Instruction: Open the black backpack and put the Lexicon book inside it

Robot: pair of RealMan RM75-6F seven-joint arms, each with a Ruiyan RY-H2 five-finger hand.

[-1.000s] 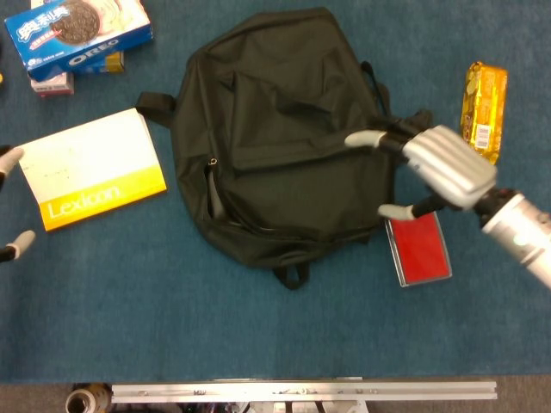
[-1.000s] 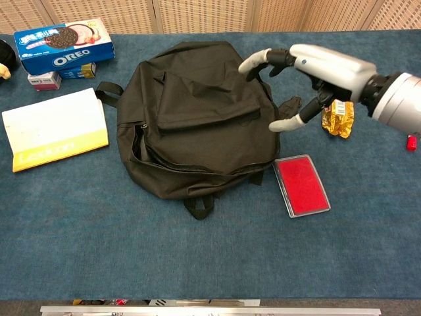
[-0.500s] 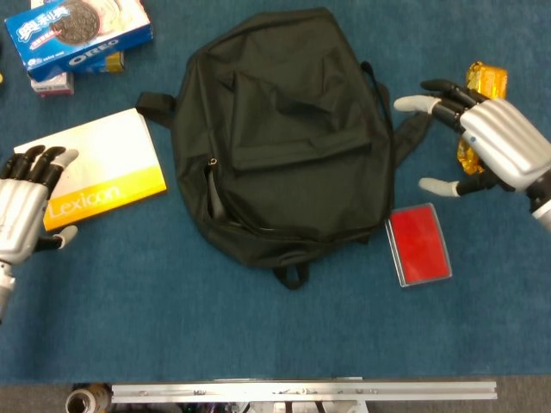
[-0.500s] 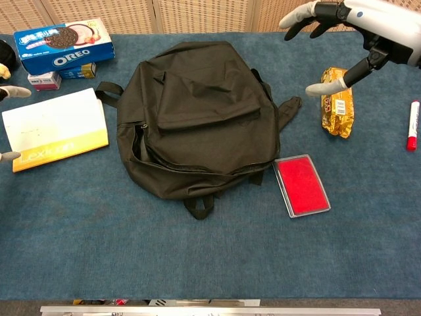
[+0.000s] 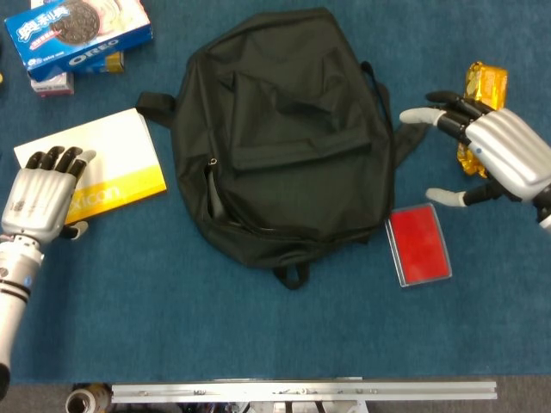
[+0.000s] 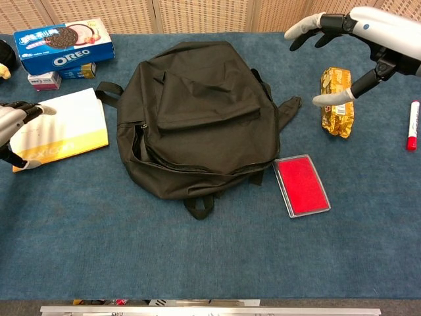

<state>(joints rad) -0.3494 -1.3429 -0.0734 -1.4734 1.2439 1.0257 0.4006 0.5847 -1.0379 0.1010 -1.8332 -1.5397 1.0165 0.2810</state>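
**Friend:** Where is the book?

**Me:** The Lexicon book (image 5: 103, 172) lies flat on the blue table (image 5: 258, 327), to the left of the black backpack (image 5: 284, 138). It is white with a yellow strip along the bottom.

**Friend:** What is your left hand doing?

**Me:** My left hand (image 5: 43, 196) is over the book's near left corner. It covers the start of the word on the yellow strip. My fingers are out and a little apart, and I hold nothing. I cannot tell if they touch the book.

**Friend:** And your right hand?

**Me:** My right hand (image 5: 495, 155) is up in the air, to the right of the bag. The fingers are spread wide with nothing in them. A gold snack pack (image 6: 337, 102) sits just under it.

**Friend:** Is the bag open?

**Me:** The zip on its left side is partly open.

**Friend:** What else is there?

**Me:** A red case (image 5: 418, 244) by the bag's right corner, an Oreo box (image 5: 77, 34) at the top left, and a red marker (image 6: 412, 125) far right.
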